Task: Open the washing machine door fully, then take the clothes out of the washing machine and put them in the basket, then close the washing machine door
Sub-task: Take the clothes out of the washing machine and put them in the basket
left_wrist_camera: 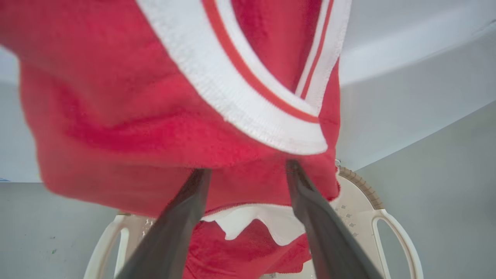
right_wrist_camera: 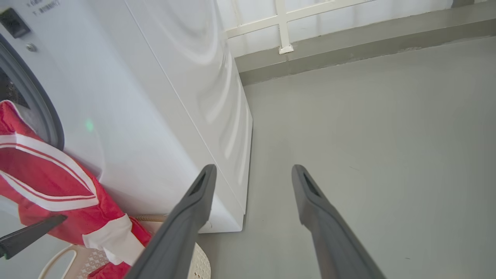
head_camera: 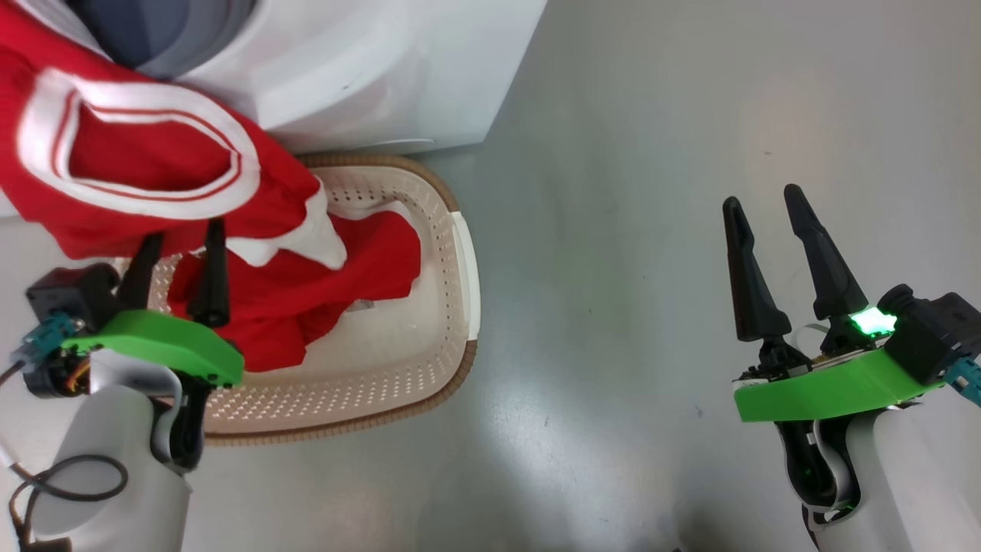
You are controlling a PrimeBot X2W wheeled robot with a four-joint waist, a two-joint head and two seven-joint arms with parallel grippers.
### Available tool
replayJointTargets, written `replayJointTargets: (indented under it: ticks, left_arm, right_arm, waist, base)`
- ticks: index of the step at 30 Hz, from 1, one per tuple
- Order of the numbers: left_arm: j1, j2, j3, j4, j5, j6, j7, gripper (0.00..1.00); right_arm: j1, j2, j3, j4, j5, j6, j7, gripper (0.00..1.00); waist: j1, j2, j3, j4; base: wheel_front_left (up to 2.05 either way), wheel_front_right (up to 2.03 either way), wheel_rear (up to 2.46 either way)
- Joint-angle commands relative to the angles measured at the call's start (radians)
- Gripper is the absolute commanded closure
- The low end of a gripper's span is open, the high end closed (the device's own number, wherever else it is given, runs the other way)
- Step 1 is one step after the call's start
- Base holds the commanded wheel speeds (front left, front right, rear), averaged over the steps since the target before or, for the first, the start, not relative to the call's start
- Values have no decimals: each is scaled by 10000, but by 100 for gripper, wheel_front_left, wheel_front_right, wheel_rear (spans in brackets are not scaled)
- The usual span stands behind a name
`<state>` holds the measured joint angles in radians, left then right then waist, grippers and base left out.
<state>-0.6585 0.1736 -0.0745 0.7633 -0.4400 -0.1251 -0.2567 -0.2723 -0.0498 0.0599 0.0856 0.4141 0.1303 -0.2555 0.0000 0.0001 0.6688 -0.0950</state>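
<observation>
Wall rail [right_wrist_camera: 285,27] in R-wrist cam; L gripper [head_camera: 187,230], R gripper [head_camera: 762,195] spread; clothes [head_camera: 153,165] over basket [head_camera: 414,368].

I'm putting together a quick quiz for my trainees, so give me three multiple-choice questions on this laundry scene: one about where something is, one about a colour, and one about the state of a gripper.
1. Where does the basket stand?
A) on the floor in front of the washing machine
B) on top of the washing machine
C) in a person's hands

2. What colour is the trim on the red clothes?
A) blue
B) white
C) black

3. How is the right gripper?
A) shut on cloth
B) open and empty
C) shut and empty

Answers:
1 A, it stands on the floor at the washing machine's base.
2 B, white bands edge the red fabric.
3 B, its fingers stand apart with nothing between them.
</observation>
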Motion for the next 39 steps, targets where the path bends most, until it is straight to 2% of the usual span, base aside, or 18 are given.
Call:
replayJointTargets:
  ticks: [1,25,39]
  left_arm:
    - [327,312,326,-263,29,-56,-51,0]
    - [2604,-354,1593,-3362,1092,-56,-51,0]
    - [4110,-638,1967,-4933,1936,-56,-51,0]
  right_arm:
    - [147,-5,213,-192,24,4,-63,0]
    - [753,-5,119,143,-234,4,-63,0]
    - [1466,-5,-42,453,-477,4,-63,0]
  waist:
    - [0,-1,-75,35]
    - [0,-1,-1611,621]
    - [0,-1,-3010,788]
  base:
    - [0,0,0]
    - [0,0,0]
    - [0,0,0]
